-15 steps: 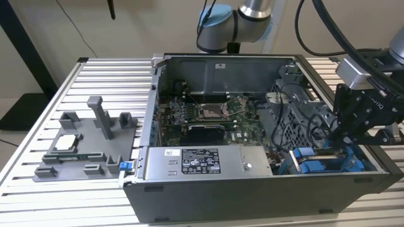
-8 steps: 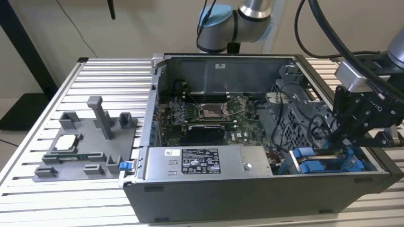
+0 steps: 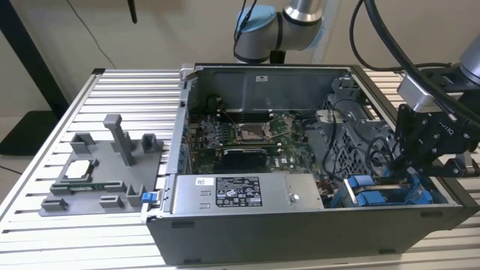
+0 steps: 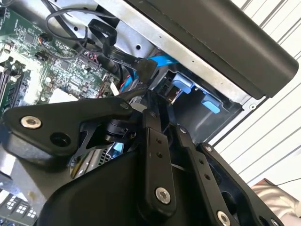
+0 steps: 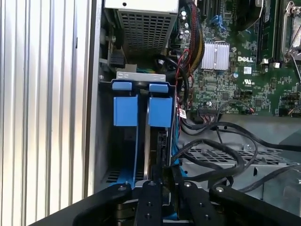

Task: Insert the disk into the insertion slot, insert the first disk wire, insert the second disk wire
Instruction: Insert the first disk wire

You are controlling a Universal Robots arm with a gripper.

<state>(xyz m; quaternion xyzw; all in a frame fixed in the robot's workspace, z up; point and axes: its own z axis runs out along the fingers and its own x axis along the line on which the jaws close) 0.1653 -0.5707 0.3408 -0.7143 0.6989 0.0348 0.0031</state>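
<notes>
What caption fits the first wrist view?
Black gripper at the grey sheet-metal drive bay with two bright blue plastic carriers inside, beside the green motherboard and black cables.

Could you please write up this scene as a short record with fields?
Setting: open computer case on a slatted metal table
Gripper: gripper low over the insertion slot, at the case's corner on the exterior view's right
Disk: disk in its blue carrier appears seated in the slot, beside a second blue carrier
Wires: black cables lie loose beside the slot; whether any is plugged in cannot be told
Nearby: power-supply box, motherboard
</notes>
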